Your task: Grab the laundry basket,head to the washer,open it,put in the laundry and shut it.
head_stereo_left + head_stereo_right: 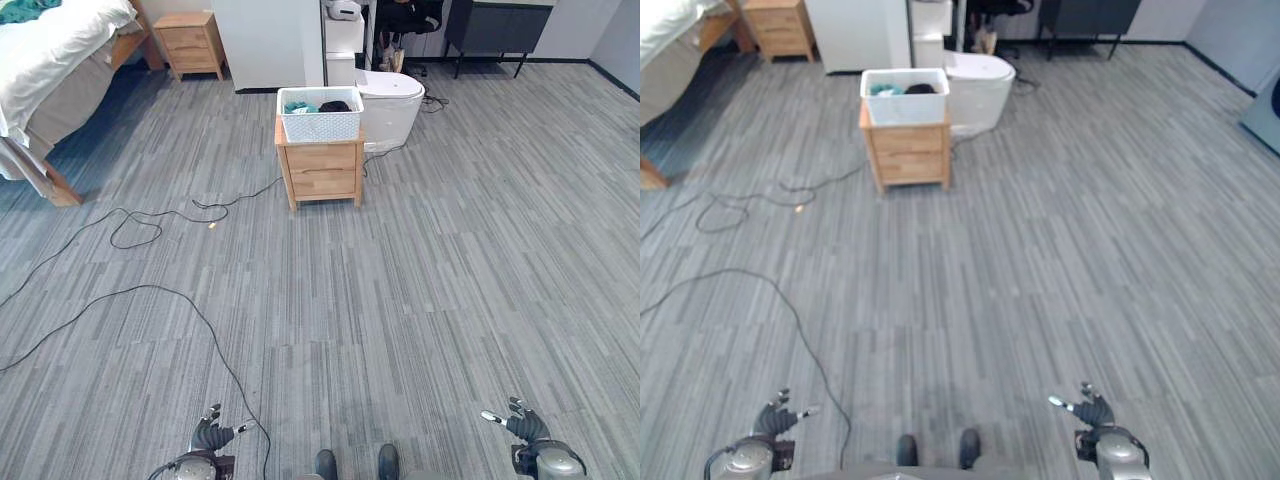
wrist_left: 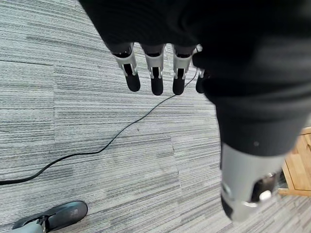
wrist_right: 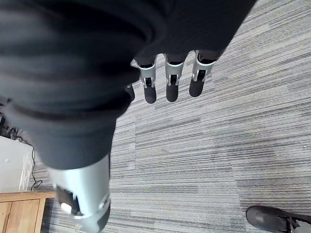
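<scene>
A white laundry basket (image 1: 320, 114) with dark and teal clothes in it stands on a small wooden nightstand (image 1: 321, 170) far ahead across the grey floor. Behind it to the right sits a white round-topped toilet (image 1: 391, 104). My left hand (image 1: 211, 436) hangs low at the lower left, fingers (image 2: 154, 73) straight and holding nothing. My right hand (image 1: 525, 425) hangs at the lower right, its fingers (image 3: 171, 82) likewise relaxed over bare floor. Both hands are far from the basket.
A bed (image 1: 60, 60) with white bedding stands at the far left, a second wooden nightstand (image 1: 190, 42) beside it. A white cabinet (image 1: 268, 40) and a dark sideboard (image 1: 497, 28) line the back wall. Thin black cables (image 1: 160, 222) trail over the floor on the left.
</scene>
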Controlling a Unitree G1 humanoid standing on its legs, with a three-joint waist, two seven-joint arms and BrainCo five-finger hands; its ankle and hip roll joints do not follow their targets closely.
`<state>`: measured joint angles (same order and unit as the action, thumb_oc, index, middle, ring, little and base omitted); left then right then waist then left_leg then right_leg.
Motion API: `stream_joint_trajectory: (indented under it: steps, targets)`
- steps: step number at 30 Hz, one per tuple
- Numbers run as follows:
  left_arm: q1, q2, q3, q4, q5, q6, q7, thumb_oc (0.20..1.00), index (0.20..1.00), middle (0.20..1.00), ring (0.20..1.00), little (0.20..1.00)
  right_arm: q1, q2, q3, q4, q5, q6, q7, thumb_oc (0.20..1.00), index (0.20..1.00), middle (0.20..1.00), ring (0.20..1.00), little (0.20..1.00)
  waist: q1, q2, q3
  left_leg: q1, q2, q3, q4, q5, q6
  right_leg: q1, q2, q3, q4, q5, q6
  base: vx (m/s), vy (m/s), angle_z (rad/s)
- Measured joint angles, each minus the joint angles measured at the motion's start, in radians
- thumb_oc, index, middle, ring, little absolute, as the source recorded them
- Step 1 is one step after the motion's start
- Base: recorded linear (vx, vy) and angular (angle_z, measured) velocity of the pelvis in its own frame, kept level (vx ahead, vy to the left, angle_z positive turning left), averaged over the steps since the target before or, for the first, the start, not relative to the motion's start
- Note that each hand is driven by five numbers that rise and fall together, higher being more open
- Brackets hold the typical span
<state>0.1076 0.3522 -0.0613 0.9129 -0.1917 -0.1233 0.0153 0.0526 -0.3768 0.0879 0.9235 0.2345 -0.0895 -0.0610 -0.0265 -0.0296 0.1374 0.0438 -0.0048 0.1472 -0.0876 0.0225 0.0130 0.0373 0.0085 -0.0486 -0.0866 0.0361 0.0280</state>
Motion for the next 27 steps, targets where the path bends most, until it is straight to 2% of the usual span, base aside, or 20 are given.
stream_joint_trajectory:
  steps: [17,25,27]
  targets:
    - [-0.004,0.001,0.0,-0.048,-0.004,0.0,0.011,1.0,1.0,1.0,1.0,1.0,-0.015,0.002,0.0,0.027,0.001,0.002,-0.002,1.0,1.0,1.0,1.0,1.0,0.003,-0.018,0.008,-0.041,-0.015,-0.019,0.006,-0.001,0.018,-0.034,-0.013,-0.014,0.005,-0.001,-0.002,0.03,0.046,0.03]
    - [-0.031,0.003,0.007,-0.09,-0.043,0.0,0.027,1.0,1.0,1.0,1.0,1.0,-0.074,0.002,0.005,0.005,0.001,0.003,-0.012,1.0,1.0,1.0,1.0,1.0,0.014,-0.029,0.039,-0.084,-0.025,0.007,0.006,-0.008,0.037,-0.094,-0.019,0.013,0.016,0.011,0.005,0.03,0.091,-0.11]
    - [-0.041,0.003,0.013,-0.091,-0.043,0.0,0.028,1.0,1.0,1.0,1.0,1.0,-0.087,0.003,0.01,-0.01,0.001,0.002,-0.015,1.0,1.0,1.0,1.0,1.0,0.013,-0.027,0.042,-0.09,-0.021,0.014,0.006,-0.013,0.044,-0.126,-0.017,0.021,0.06,0.01,0.006,0.05,0.077,-0.15]
